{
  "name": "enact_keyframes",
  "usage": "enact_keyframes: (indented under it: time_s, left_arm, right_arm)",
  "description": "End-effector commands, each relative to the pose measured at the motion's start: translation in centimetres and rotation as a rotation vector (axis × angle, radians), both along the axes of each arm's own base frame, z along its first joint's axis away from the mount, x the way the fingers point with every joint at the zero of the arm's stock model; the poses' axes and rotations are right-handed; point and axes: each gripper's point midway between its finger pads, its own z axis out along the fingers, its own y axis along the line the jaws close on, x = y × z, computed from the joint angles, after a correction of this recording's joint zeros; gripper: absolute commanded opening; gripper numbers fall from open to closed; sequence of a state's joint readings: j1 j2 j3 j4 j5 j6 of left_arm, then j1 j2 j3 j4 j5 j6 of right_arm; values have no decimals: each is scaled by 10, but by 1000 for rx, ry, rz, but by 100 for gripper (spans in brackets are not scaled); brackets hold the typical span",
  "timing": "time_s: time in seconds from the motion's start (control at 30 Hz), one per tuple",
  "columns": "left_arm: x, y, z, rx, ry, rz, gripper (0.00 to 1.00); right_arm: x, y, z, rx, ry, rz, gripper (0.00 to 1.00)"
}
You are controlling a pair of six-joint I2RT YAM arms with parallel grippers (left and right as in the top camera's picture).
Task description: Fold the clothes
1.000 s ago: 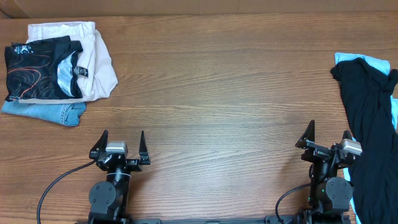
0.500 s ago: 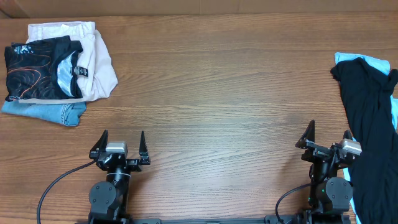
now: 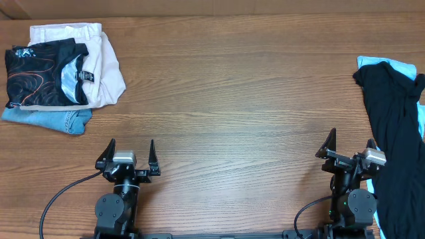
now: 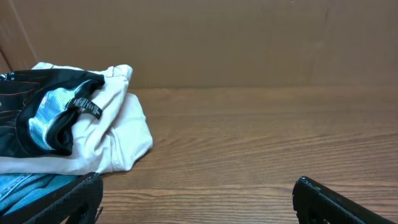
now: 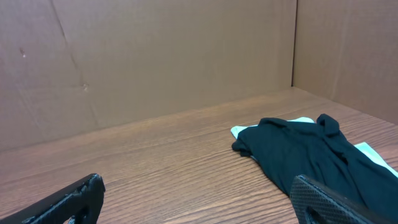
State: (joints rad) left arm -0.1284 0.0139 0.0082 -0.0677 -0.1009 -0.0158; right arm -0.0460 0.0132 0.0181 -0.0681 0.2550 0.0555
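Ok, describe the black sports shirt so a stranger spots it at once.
Go to the wooden table's far left corner, where a clothes pile lies. The shirt is on top, over pale trousers and blue jeans; it alone is black with thin orange lines.

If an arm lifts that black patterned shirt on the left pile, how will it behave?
The black shirt probably goes limp and unfolds: it looks like thin folded fabric. Its shiny collar lining hints at slick material, so pushed, it may slide across the pale trousers beneath.
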Motion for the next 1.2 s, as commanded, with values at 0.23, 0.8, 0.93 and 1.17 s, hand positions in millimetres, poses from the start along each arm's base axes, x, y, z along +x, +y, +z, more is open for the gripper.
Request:
enact_keyframes:
  time_s: [0.23,0.8,0.93,1.17]
  left_arm:
    - [0,0,0,12,-5,-2,100]
    - [0,0,0,12,-5,-2,100]
    - [0,0,0,12,-5,-2,100]
    - [0,0,0,12,-5,-2,100]
  right_arm:
    - [0,-4,-6,-3,19,-19,100]
    - [6,39,-6,-5,18,155,100]
    - [6,39,-6,-5,19,155,100]
    - [6,39,-6,-5,18,155,100]
